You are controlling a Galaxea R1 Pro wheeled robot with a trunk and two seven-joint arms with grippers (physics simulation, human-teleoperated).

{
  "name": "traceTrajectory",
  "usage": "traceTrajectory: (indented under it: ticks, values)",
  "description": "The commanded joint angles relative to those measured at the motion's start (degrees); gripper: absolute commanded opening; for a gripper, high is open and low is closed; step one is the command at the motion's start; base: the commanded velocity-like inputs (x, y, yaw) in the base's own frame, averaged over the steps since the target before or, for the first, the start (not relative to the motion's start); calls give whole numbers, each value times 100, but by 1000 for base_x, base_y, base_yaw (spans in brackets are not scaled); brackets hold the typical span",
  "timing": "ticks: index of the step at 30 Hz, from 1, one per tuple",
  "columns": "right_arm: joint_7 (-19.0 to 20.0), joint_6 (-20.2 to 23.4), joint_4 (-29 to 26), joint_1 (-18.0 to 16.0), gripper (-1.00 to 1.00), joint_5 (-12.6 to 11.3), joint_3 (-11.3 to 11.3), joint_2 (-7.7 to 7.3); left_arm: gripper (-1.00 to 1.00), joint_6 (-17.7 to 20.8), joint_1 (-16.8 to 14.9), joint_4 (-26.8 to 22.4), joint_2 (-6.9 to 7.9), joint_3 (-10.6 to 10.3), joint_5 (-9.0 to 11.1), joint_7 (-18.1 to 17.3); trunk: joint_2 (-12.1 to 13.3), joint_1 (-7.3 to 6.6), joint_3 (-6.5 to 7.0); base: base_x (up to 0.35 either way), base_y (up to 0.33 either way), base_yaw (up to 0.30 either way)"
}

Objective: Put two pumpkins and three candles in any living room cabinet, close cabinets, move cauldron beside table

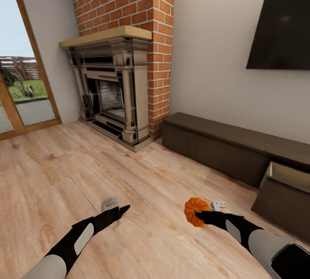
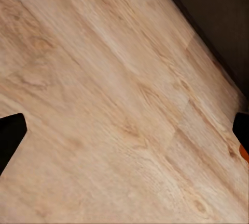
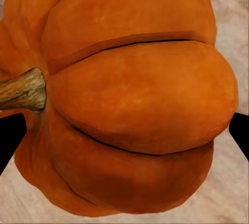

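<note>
Pumpkin [image 1: 196,211]: orange, ribbed, held above the wooden floor [image 1: 142,192]; in the right wrist view its brown stem [image 3: 22,89] points sideways
Right gripper [image 1: 200,215]: fingers clamped on the pumpkin, dark tips at either side of it
Left gripper [image 1: 123,208]: held low over bare floor, grasping nothing; how far it is open, cannot tell
Cabinet [image 1: 215,147]: long, dark, low against the wall under the television [image 1: 282,33]; one drawer [image 1: 282,195] at its right pulled out, pale inside
Fireplace [image 1: 113,93]: ornate, at the foot of the brick chimney [image 1: 129,1], left of the cabinet
</note>
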Motion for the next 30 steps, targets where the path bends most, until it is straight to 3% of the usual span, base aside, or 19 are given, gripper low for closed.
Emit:
traceTrajectory:
  ticks: [1, 30]
  values:
    - [4, 34, -12, -3, -100, -69, -1, -4, 100, 31, -2, -3, 5, -28, 60, 5, -2, 2, -6, 295, 139, 290]
    - [-4, 34, -11, -3, -100, -69, -1, -4, 100, 31, -3, 33, 5, -28, 60, 13, -2, 2, -6, 296, 141, 290]
